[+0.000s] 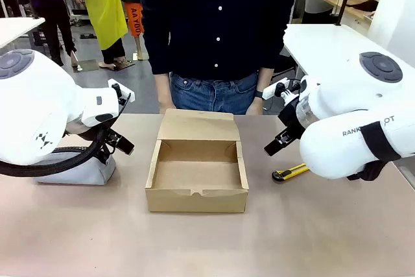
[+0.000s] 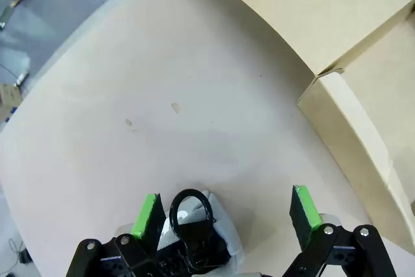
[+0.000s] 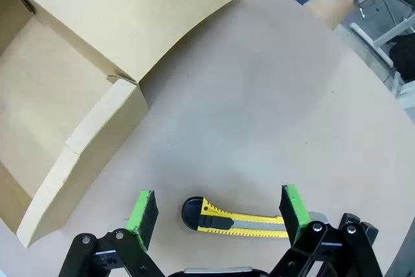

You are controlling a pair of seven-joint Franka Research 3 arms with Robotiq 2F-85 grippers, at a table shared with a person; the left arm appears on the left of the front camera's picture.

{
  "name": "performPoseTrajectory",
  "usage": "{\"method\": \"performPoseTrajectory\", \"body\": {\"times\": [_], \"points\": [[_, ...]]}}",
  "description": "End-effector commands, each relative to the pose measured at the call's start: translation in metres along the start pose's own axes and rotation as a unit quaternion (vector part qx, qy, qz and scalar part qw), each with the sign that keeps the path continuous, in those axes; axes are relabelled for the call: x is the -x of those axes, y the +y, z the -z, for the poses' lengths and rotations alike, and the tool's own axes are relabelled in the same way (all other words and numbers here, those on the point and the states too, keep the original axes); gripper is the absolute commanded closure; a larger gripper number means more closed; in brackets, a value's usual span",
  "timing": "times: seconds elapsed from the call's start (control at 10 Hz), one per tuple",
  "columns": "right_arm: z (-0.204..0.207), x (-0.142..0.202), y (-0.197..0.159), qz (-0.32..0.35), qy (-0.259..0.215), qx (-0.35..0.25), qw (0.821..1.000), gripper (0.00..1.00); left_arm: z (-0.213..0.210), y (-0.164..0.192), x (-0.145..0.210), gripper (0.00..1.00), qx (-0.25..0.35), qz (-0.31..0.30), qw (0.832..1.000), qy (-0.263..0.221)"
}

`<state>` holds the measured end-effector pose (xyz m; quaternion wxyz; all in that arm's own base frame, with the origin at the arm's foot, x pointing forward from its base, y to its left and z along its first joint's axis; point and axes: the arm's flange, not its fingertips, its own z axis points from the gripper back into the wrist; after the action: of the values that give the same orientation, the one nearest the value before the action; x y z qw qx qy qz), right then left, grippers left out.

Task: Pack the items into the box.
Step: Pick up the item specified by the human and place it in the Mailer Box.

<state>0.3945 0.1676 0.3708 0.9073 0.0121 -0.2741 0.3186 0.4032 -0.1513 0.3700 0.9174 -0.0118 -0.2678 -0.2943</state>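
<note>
Now, in the front view we see a shallow brown cardboard box (image 1: 196, 200) standing open in the middle of the pale table (image 1: 207, 248), its flap lid raised toward the person in a dark shirt (image 1: 217, 30) at the far side. A soft light-grey fabric pouch (image 1: 84, 172) lies left of the box, partly hidden under the left arm, and the left gripper (image 1: 120, 142) hangs just above it. A slim yellow-and-black utility knife (image 1: 290, 172) lies on the table right of the box, below the right gripper (image 1: 275, 145).

From the left wrist view, the left gripper (image 2: 227, 205) has its jaws spread wide and it holds nothing. The end of the pouch (image 2: 224, 228) with its black loop (image 2: 190, 207) lies between the green pads (image 2: 146, 215), nearer to one. A corner of the box (image 2: 363, 141) is near, apart from the pouch.

From the right wrist view, the right gripper (image 3: 220, 205) is also wide open and empty. The knife (image 3: 240, 222) lies flat on the table, crosswise between the pads. The box (image 3: 97, 154) stands beside, not touching it. The person's hand (image 3: 327, 6) is at the far edge.
</note>
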Motion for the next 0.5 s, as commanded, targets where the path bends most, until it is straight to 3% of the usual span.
{"method": "performPoseTrajectory", "body": {"times": [0.0,0.4], "points": [[0.0000,0.0000,0.0000,0.000,0.000,0.000,1.000,0.00,-0.0001,0.0000,-0.0001,0.00,0.000,0.000,1.000,0.000],[0.0000,0.0000,0.0000,0.000,0.000,0.000,1.000,0.00,-0.0001,0.0000,-0.0001,0.00,0.000,0.000,1.000,0.000]]}}
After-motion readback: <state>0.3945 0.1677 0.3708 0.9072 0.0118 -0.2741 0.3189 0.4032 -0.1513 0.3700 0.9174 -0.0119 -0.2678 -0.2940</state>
